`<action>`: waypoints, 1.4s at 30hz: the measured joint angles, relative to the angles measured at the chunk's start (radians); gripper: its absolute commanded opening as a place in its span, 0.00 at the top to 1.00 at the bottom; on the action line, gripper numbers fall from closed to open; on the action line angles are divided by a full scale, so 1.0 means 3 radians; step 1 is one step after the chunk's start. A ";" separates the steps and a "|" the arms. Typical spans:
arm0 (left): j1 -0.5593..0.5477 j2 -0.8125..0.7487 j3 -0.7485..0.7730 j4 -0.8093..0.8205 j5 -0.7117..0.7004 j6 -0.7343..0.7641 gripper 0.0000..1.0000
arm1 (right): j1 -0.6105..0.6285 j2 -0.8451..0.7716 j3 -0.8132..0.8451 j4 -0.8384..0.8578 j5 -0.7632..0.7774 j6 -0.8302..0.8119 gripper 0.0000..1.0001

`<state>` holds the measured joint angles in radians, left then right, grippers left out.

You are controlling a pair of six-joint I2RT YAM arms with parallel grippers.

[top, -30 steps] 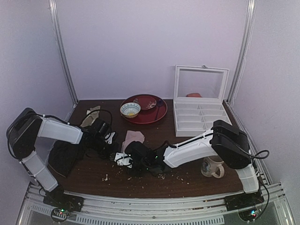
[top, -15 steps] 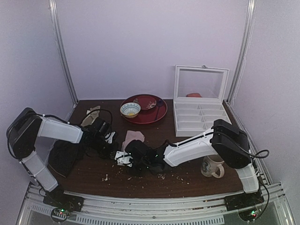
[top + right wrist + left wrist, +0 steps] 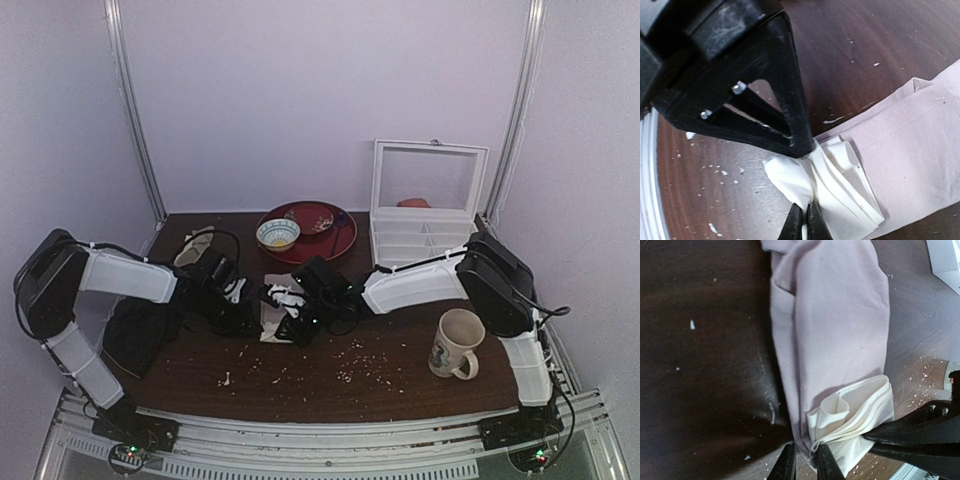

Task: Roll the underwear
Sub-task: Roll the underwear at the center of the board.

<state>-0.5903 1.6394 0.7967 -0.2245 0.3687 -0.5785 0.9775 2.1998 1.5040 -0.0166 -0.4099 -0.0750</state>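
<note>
The bowl (image 3: 277,234) sits on the plate (image 3: 325,243), behind the underwear (image 3: 830,315); mug (image 3: 457,343) far right

- Right gripper (image 3: 285,305): moved from the near middle of the table (image 3: 400,390) toward the far side; now pinched shut on the underwear (image 3: 835,330).
- Underwear: less pink cloth shows from above; whitish waistband (image 3: 840,185) now bunched.
- Left gripper (image 3: 804,466): fingertips slightly parted.
- Mug (image 3: 457,342): no longer partly covered by the right forearm (image 3: 415,285).

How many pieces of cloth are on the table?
3: pink underwear at centre, black cloth near the left edge, beige cloth at back left; more may be hidden.
</note>
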 measured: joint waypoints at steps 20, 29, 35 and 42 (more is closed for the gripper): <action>0.0134 -0.0210 0.0064 -0.0148 -0.0051 -0.0005 0.80 | -0.0042 0.0028 0.0051 -0.0151 -0.0647 0.0318 1.00; 0.0134 -0.0210 -0.0011 0.0132 0.0160 -0.0046 0.81 | -0.0149 0.0156 0.0052 -0.0099 -0.0903 0.0603 1.00; 0.0134 -0.0210 -0.0118 0.0252 0.0275 -0.0080 0.82 | -0.0217 0.0219 0.0062 -0.0018 -0.1083 0.0783 1.00; 0.0134 -0.0210 -0.0132 0.0342 0.0342 -0.0094 0.82 | -0.0314 0.0319 0.0140 0.0043 -0.1320 0.1035 1.00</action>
<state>-0.5503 1.5764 0.7570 -0.1219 0.4713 -0.6067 0.8833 2.2955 1.5459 -0.0036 -0.8059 0.2356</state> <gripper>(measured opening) 0.184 0.004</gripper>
